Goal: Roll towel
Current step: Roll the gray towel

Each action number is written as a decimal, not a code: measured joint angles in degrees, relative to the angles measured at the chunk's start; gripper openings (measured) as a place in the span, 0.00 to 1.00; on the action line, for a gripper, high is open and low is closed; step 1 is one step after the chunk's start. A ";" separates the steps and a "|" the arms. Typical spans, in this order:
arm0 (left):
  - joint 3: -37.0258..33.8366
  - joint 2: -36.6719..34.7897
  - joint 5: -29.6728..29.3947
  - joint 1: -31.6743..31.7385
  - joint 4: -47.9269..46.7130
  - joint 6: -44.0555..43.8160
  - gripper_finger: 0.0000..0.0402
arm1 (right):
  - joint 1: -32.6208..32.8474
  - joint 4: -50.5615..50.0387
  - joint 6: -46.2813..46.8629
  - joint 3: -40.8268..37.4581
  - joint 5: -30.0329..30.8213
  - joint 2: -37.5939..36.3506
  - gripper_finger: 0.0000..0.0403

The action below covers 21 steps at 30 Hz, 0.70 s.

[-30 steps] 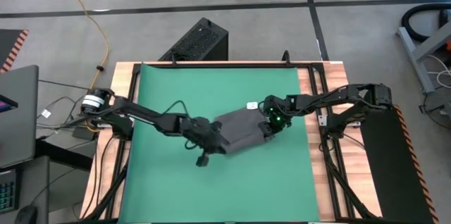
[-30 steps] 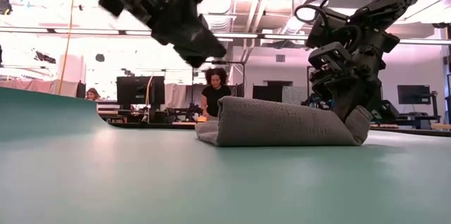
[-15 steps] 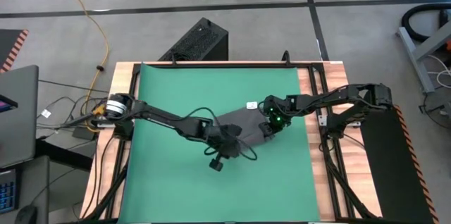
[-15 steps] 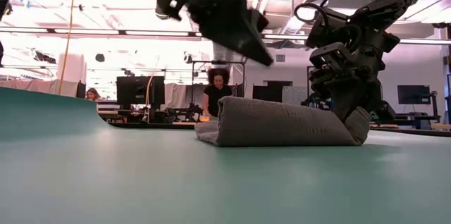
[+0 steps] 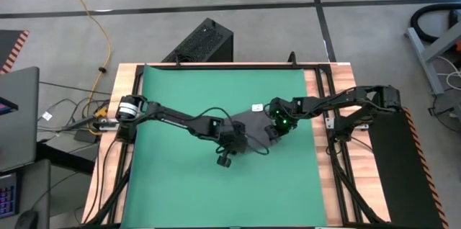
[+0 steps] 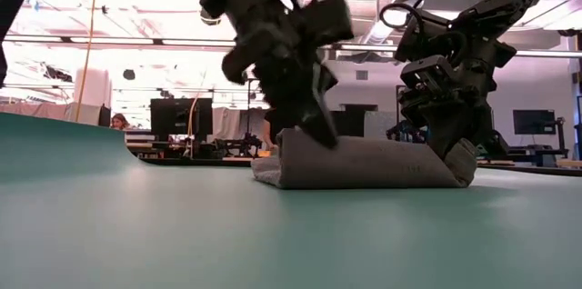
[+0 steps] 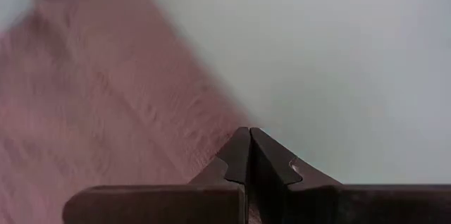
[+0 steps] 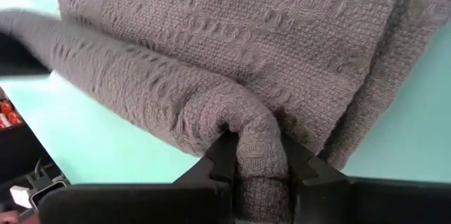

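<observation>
In the high view the towel (image 5: 253, 126) lies just right of the frame's centre on the green mat (image 5: 173, 92), folded but not yet a tight roll, between two arms stretched in from either side. In the low view the left pincer (image 6: 314, 130), shut and empty, moves down towards the towel's left end. In the right wrist view the right pincer (image 8: 257, 164) pinches a rolled fold of towel.

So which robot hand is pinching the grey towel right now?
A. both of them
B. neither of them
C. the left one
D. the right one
D. The right wrist view shows the right end effector closed on a rolled fold of the towel, while the left end effector is shut with nothing between its tips.
</observation>
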 joint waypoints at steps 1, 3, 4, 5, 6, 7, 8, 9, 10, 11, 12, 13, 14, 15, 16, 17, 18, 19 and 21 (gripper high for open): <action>-0.30 0.00 -0.04 0.37 -0.39 -0.48 0.00 | 0.14 0.00 -0.03 0.00 0.02 0.00 0.17; -0.92 0.02 0.15 0.97 -0.16 -1.25 0.00 | 0.14 0.09 -0.05 0.00 0.13 0.00 0.17; -1.02 0.02 0.45 1.18 -0.14 -1.55 0.00 | 0.14 0.07 -0.12 0.00 0.15 0.00 0.17; -1.14 0.02 0.65 1.37 0.08 -1.76 0.00 | 0.14 0.07 -0.14 0.00 0.16 0.00 0.17; -1.43 0.02 0.74 1.42 0.20 -1.98 0.00 | 0.14 0.07 -0.14 0.00 0.17 0.00 0.17; -1.75 0.02 0.73 1.44 0.18 -2.08 0.00 | 0.14 0.07 -0.15 0.00 0.15 0.00 0.17; -2.11 0.02 0.73 1.54 0.16 -2.16 0.00 | 0.14 0.07 -0.16 0.00 0.15 0.00 0.17; -2.65 0.02 0.73 1.54 0.51 -2.26 0.00 | 0.14 0.06 -0.14 0.00 0.15 0.00 0.17; -3.27 0.00 0.73 1.57 0.71 -2.80 0.00 | 0.14 0.04 -0.14 0.00 0.15 0.00 0.17; -3.94 0.00 0.73 1.60 1.02 -3.55 0.00 | 0.14 0.04 -0.16 0.00 0.15 0.00 0.17; -4.58 0.00 0.74 1.61 1.32 -4.19 0.00 | 0.14 0.07 -0.16 0.00 0.15 0.00 0.17; -5.11 0.00 0.76 1.61 1.63 -4.88 0.00 | 0.14 0.07 -0.14 0.00 0.15 0.00 0.17; -5.69 -0.02 0.95 1.63 2.15 -5.32 0.00 | 0.14 0.07 -0.16 0.00 0.15 0.00 0.17; -6.41 -0.12 1.19 1.63 3.04 -5.85 0.00 | 0.14 0.07 -0.15 0.00 0.17 0.00 0.17; -7.20 -0.15 1.29 1.61 4.01 -6.43 0.00 | 0.14 0.05 -0.16 0.00 0.20 0.00 0.17; -8.04 -0.15 1.33 1.61 4.92 -6.96 0.00 | 0.15 0.04 -0.19 0.00 0.33 0.00 0.17; -8.79 -0.15 1.38 1.63 5.68 -7.55 0.00 | 0.16 0.07 -0.37 0.00 0.51 0.00 0.17; -9.42 -0.16 1.40 1.65 6.37 -7.94 0.00 | 0.16 0.13 -1.20 0.00 0.61 0.00 0.17; -10.36 -0.24 1.45 1.65 6.76 -8.21 0.00 | 0.20 0.30 -3.37 0.00 0.93 -0.07 0.21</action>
